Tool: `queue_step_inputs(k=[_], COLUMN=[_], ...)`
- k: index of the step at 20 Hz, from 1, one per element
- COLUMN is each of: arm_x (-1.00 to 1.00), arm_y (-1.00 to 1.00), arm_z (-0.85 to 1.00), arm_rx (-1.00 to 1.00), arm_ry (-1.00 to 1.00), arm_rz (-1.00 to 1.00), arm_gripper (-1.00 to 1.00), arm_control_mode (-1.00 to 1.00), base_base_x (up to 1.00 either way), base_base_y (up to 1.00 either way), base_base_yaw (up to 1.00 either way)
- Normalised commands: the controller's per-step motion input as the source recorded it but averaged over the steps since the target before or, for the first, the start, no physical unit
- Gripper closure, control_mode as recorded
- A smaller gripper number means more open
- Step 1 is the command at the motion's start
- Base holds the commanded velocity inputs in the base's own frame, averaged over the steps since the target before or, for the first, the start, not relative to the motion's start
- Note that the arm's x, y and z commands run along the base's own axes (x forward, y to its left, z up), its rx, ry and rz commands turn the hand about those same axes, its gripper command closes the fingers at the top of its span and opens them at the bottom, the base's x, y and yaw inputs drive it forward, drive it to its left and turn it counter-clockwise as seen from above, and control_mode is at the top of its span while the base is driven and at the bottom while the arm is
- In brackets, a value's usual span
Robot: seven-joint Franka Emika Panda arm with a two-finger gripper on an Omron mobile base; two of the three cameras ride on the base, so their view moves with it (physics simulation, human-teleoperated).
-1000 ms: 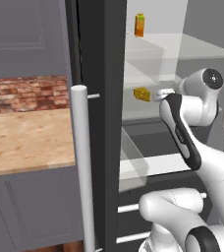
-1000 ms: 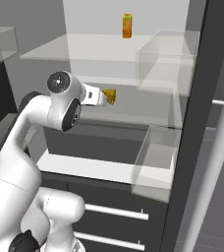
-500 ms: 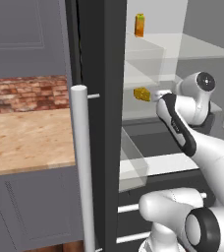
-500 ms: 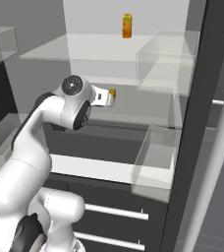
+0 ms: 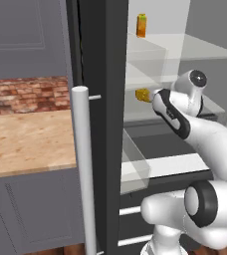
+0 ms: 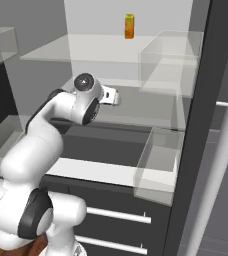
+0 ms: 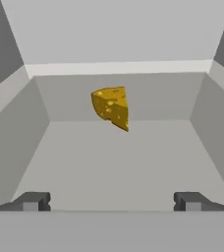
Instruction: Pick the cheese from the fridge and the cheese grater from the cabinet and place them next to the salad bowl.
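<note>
The fridge (image 6: pixel 206 75) stands open and the cheese (image 7: pixel 111 107) lies untouched at the far end of a glass shelf (image 6: pixel 136 107). The gripper (image 7: pixel 112 201) points at it with fingers spread wide, holding nothing. Grasping it, fetching the grater and both placements are left.

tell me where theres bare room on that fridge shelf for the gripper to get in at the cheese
Bare shelf floor lies between the open gripper and the cheese, and on both sides of it out to the side walls. Behind the wedge, the back wall seems close.
</note>
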Motion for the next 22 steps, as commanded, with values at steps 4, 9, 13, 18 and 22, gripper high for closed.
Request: queue_step_inputs(k=[4,9,13,18,22], arm_x=[0.32,0.34,0.46,0.48,0.41], arm_y=[0.0,0.0,-0.03,0.0,0.0], arm_z=[-0.19,-0.22,-0.08,-0.04,-0.07], arm_rx=[0.0,0.0,0.0,0.0,0.0], arm_ry=[0.0,0.0,0.01,0.07,0.08], arm_rz=[0.1,0.08,0.07,0.03,0.01], arm_gripper=[-1.0,-1.0,-1.0,-1.0,-1.0], arm_control_mode=[-1.0,-1.0,-1.0,-1.0,-1.0], base_base_x=[0.0,0.0,0.0,0.0,0.0], base_base_y=[0.0,0.0,0.0,0.0,0.0], base_base_yaw=[0.0,0.0,0.0,0.0,0.0])
